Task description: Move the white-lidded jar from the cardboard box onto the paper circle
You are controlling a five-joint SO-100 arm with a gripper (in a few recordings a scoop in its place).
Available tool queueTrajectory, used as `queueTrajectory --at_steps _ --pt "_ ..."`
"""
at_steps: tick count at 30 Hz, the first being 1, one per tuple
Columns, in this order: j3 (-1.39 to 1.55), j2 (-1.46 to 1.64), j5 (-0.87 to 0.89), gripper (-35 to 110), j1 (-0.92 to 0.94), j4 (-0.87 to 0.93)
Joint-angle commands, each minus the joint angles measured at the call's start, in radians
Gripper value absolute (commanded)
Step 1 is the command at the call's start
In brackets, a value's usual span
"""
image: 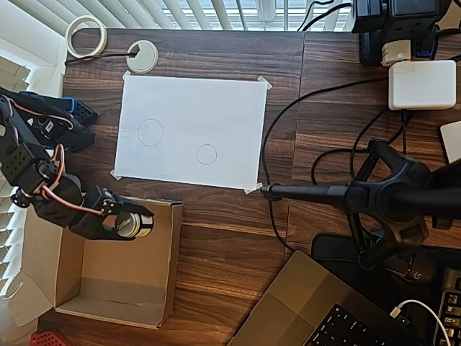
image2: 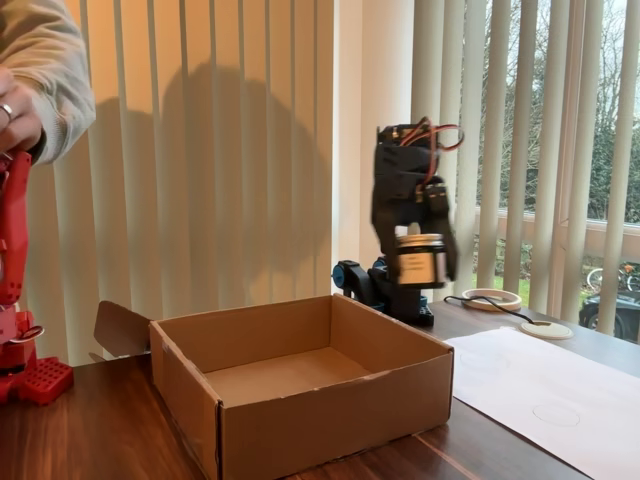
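Fixed view: the jar hangs in the hand, lifted clear above the open cardboard box [image2: 300, 385].

Overhead, the surface [image: 216, 245] carries the box at lower left and, close to it, the taped white sheet [image: 189, 130] with the larger drawn circle [image: 150, 132] and the smaller paper circle [image: 207, 154]. The hand [image: 128, 223] sits over the box's upper edge, clenched on the white-lidded jar [image: 127, 225]. From the side, that jar [image2: 420, 261] looks small, rigid and probably glass: fairly light, smooth-walled and liable to slip or crack if dropped, so the dark sides just under the lid seem the sound place to grip. Only the side view gives its height; only the overhead gives the route to the circle.
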Motion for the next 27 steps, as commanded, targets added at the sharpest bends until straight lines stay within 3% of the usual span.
queueTrajectory --at_steps 1,8,15,27 --pt "-0.092 0.052 0.002 12 -0.117 -0.017" --pt "-0.095 -0.083 -0.018 12 -0.287 -0.064" --pt "-0.054 -0.227 -0.051 13 -0.391 -0.230" --pt "0.187 -0.275 -0.132 13 -0.416 -0.453"
